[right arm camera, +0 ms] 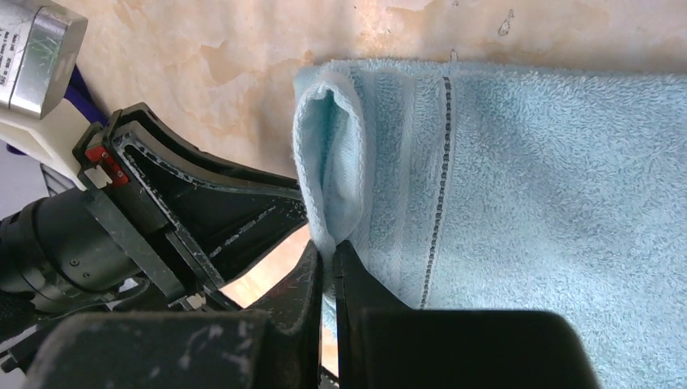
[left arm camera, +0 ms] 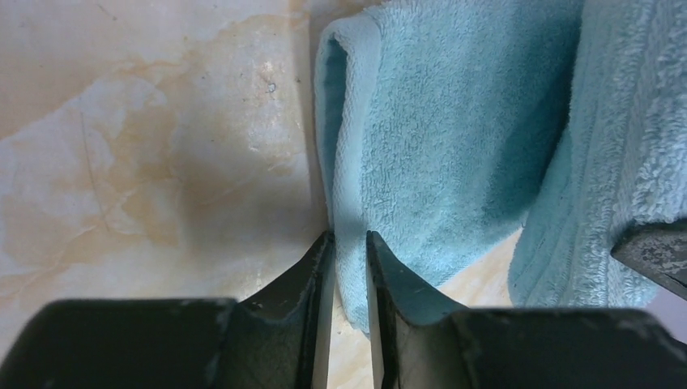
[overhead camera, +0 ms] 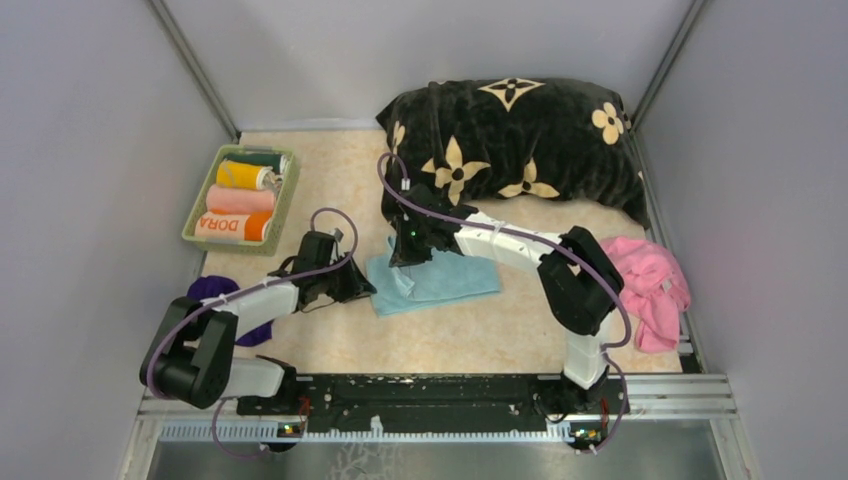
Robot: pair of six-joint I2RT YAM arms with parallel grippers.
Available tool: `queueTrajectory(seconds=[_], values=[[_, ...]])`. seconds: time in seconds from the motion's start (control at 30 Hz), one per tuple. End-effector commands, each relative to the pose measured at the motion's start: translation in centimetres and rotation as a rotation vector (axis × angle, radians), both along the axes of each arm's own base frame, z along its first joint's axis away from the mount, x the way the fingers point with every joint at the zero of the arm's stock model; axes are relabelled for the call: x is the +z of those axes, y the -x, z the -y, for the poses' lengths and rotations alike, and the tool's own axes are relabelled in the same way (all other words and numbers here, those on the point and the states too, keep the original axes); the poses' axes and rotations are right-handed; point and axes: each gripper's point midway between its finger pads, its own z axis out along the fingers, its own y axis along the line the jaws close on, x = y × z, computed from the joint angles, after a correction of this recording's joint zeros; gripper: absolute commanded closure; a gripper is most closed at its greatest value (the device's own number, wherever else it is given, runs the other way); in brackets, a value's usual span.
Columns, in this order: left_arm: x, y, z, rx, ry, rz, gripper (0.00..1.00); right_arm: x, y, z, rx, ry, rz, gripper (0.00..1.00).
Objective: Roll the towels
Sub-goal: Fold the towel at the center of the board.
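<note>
"Two sets of jaws on one towel?" asks the first.

"Yes," says the second. "The light blue terry towel (overhead camera: pixel 435 280) lies mid-table, and its nine o'clock edge is lifted and curled over. The left jaws are almost together at the near corner with the hem between them, apparently pinched. The right jaws are closed tight on a separate, raised fold farther in on the towel."

"How should the robot roll it well?"

"Probably by carrying both held parts toward three o'clock at one height and one pace, so the fold lands square. If one side leads, the roll will likely cone. A small, tight first turn matters most."

"Room to move?"

"The marbled beige table (overhead camera: pixel 450 340) is bare from four to six o'clock of the towel. The big black plush cushion with beige flowers (overhead camera: pixel 510 140) sits near at twelve, just beyond the right wrist, so that arm has little slack there. A crumpled pink towel (overhead camera: pixel 650 285) lies at three, apart from the blue one. The green basket (overhead camera: pixel 291 190) of rolled towels (overhead camera: pixel 240 200) is at ten, and a dark purple cloth (overhead camera: pixel 205 288) at eight, partly under the left arm."
</note>
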Motion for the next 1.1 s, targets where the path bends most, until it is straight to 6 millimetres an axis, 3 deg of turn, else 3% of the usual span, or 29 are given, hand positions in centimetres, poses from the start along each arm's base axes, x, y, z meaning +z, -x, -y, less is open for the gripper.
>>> queueTrajectory(seconds=[0.0,0.3,0.43,0.83,1.07], values=[[-1.3,1.0,0.0,-0.015,-0.014,-0.033,0.74,1.5,-0.9,-2.4,0.01,-0.055,0.045,1.0],[-1.8,1.2,-0.1,-0.013,-0.029,-0.045,0.75,-1.4,-0.6,-3.1,0.018,-0.002,0.018,0.99],[-1.8,1.3,-0.3,-0.005,-0.041,-0.044,0.74,-1.8,-0.4,-3.8,0.043,-0.017,0.011,0.97],[-2.0,1.4,-0.5,-0.006,-0.06,-0.049,0.75,1.9,-1.0,-3.7,0.018,-0.057,0.079,0.99],[-2.0,1.4,-0.7,-0.005,-0.071,-0.044,0.75,2.5,-0.6,-3.8,0.027,-0.076,0.067,0.99]])
